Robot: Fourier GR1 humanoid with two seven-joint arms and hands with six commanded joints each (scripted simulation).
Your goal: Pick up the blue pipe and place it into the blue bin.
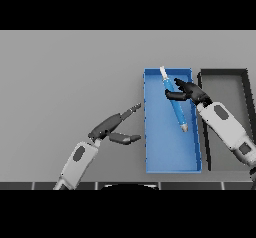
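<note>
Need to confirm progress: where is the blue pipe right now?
In the head view the blue pipe is over the blue bin, right of centre, with the right hand open over its upper part.

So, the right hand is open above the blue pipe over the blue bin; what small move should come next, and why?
Probably move the right hand away. Its fingers are spread open, clear of the blue pipe, which already lies within the walls of the blue bin, so no more carrying seems needed. Whether the pipe touches the bin floor cannot be told. The left hand rests open beside the bin.
</note>
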